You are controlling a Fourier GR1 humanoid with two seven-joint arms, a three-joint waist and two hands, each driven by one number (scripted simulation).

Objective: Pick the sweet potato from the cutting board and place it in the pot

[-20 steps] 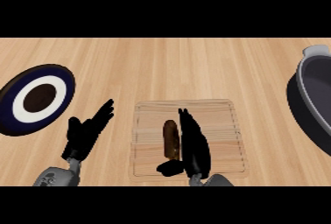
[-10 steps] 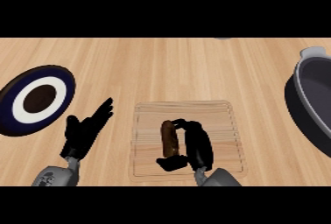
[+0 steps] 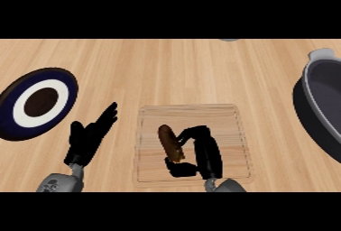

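Right hand point(image 3: 208, 153) curls round sweet potato point(image 3: 168, 140) on cutting board point(image 3: 226, 121).

Brown sweet potato point(image 3: 170, 144) lengthwise on cutting board point(image 3: 226, 119); pot point(image 3: 325, 101) right.

**Sweet potato clasped on the cutting board**

The sweet potato point(image 3: 170, 142) is seen lying lengthwise on the cutting board point(image 3: 230, 118), left of the board's middle. It is enclosed by the right hand point(image 3: 208, 153): the fingers point(image 3: 193, 133) are curled against its far part and the thumb point(image 3: 181, 170) is set at its near end. The left hand point(image 3: 90, 135) is held open over the wooden counter point(image 3: 180, 67), just beside the board's left edge, with its fingers straight. A dark-rimmed plate point(image 3: 40, 103) is placed at the far left. The grey pot point(image 3: 323, 108) is cut off by the right edge, well apart from the board.
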